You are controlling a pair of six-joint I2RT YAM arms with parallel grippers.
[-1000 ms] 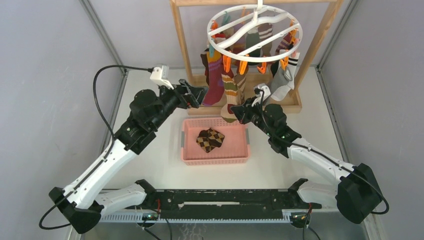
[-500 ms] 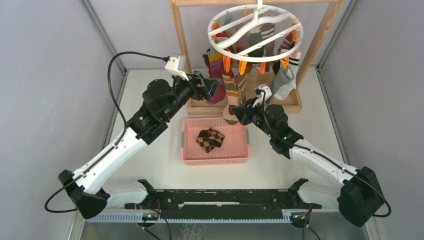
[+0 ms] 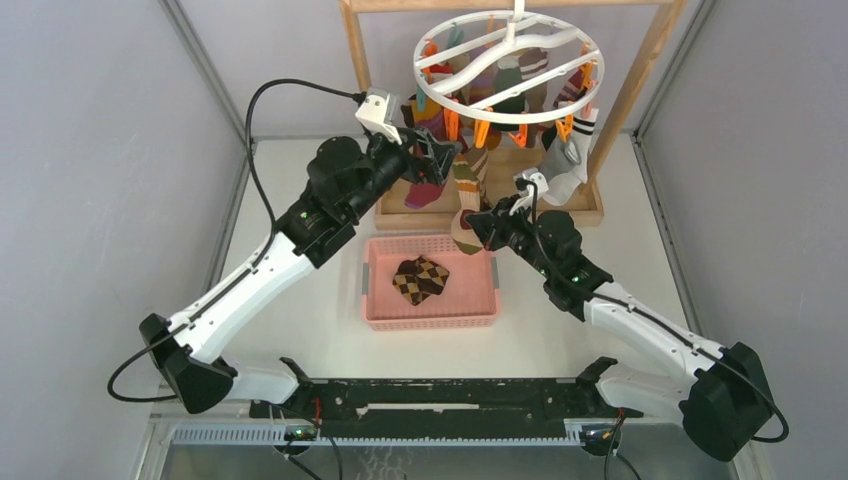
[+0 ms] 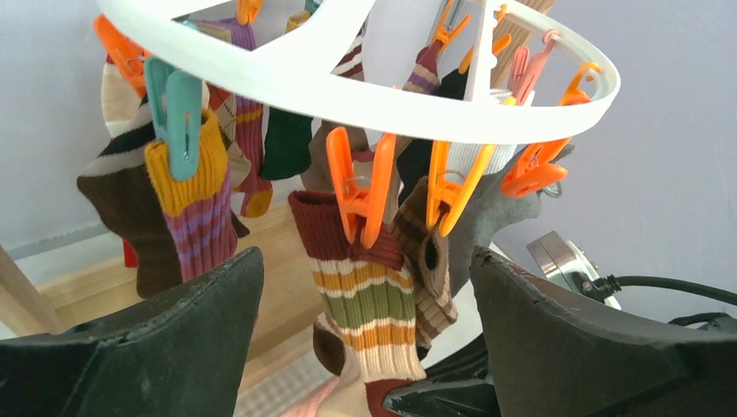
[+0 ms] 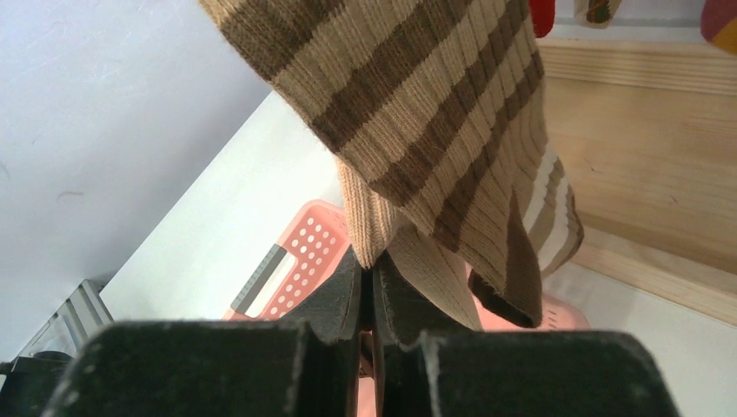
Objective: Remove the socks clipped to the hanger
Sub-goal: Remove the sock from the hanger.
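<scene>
Under the hanger (image 4: 391,97), the left gripper (image 4: 365,269) has moved right and slightly up. It is held wide open, facing the orange clip (image 4: 361,195) of a striped sock (image 4: 365,304). That sock's toe stays pinched in the closed right gripper (image 5: 369,278). Unclipping is judged next; the other socks (image 3: 565,165) on the hanger are all clipped.

Round white plastic hanger (image 4: 391,100), orange plastic clips (image 4: 361,195); multicoloured striped fabric sock (image 5: 434,113); pink plastic basket (image 3: 430,320), brown argyle fabric sock (image 3: 420,279).

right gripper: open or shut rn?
Shut on the multicoloured striped sock: in the wrist view the right gripper pinches its cream part, jaws together.
</scene>
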